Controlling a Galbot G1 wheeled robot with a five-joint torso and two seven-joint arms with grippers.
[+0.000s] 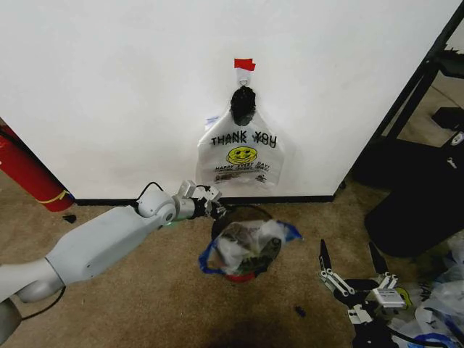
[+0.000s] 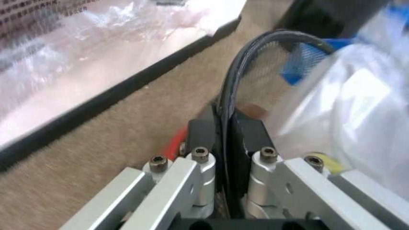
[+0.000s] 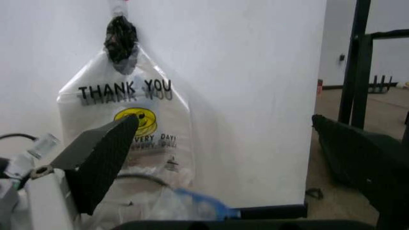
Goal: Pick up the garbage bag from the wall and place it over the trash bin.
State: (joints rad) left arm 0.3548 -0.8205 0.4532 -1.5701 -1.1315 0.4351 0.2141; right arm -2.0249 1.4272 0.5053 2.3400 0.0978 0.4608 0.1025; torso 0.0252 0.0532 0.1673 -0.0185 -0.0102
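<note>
**Colours at the wall and bin**

Beyond the silver-and-black left gripper (image 2: 225, 132), the translucent white bag (image 1: 240, 154) shows black "THANK YOU" lettering and a yellow smiley. Red tape (image 1: 244, 64) marks the white wall (image 1: 109, 87). At its fingertips: black wire bin (image 1: 243, 250), white-and-blue plastic inside, red base.

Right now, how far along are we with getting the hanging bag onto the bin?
Done: nothing of the pick; the translucent white "THANK YOU" plastic bag hangs on the white wall. In hand: the left gripper is shut on the rim of the round black wire-mesh trash bin, which already holds a crumpled bag with blue strips. The right gripper is open, to the bin's right. Left: unhook the bag, fit it.
</note>
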